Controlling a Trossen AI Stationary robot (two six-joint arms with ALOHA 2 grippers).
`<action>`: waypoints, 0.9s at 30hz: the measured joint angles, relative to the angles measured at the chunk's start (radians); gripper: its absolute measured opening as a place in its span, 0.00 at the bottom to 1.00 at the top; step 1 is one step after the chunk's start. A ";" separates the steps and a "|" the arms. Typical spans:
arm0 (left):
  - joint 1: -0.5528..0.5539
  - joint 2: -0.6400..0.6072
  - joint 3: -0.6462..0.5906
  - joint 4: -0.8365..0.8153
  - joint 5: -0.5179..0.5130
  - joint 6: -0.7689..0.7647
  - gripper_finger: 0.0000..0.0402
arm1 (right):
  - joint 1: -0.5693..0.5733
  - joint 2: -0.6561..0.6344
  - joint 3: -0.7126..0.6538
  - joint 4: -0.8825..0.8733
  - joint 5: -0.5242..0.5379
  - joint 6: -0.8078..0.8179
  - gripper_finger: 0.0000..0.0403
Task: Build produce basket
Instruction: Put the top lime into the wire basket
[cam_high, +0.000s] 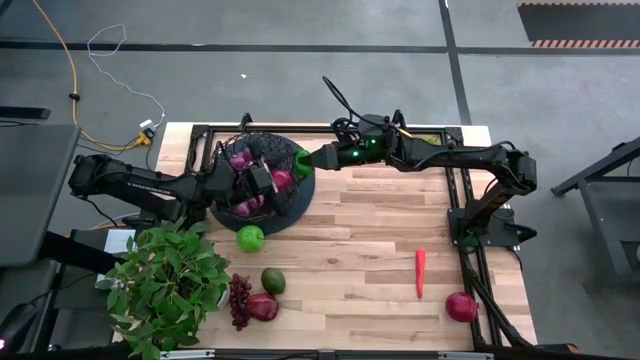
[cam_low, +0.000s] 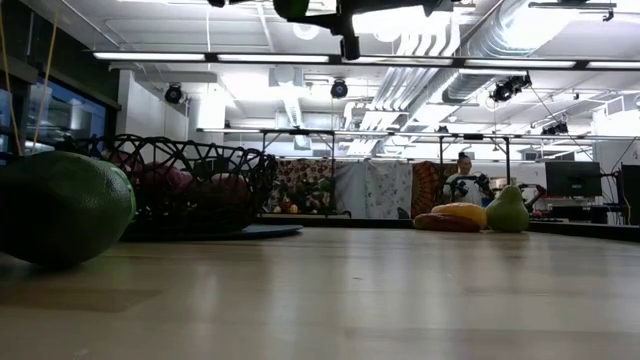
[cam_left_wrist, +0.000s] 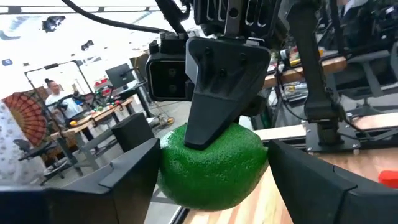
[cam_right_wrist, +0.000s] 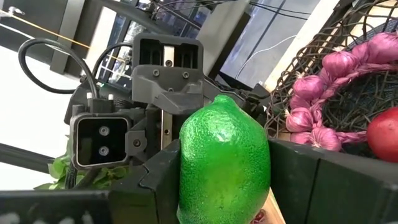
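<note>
We see the basket (cam_high: 262, 185) at the tabletop's (cam_high: 370, 250) far left, holding purple garlic braid (cam_right_wrist: 339, 68) and red fruit (cam_high: 282, 179). Right gripper (cam_high: 304, 160) jaws clamp a green lime (cam_right_wrist: 224, 165) over its rim; left gripper (cam_high: 262, 176) jaws stand wide beside it.

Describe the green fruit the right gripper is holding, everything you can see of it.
The green lime is bright green with a pebbled, glossy skin, oval with a small nub at one end, and looks like plastic. It is pinched between the right gripper's dark fingers, held off the table above the rim of the black wire basket. The left gripper faces it, open fingers on either side of it; I cannot tell if they touch.
</note>
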 joint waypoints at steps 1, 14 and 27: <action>0.000 0.000 0.000 0.000 0.008 -0.007 0.73 | 0.000 0.000 0.000 0.001 0.000 0.000 0.44; 0.005 0.001 0.002 -0.029 0.047 -0.002 0.82 | 0.000 0.002 -0.001 -0.001 0.003 0.000 0.44; 0.004 0.002 0.002 -0.024 0.035 -0.031 0.86 | 0.011 0.002 -0.001 0.003 0.008 0.000 0.44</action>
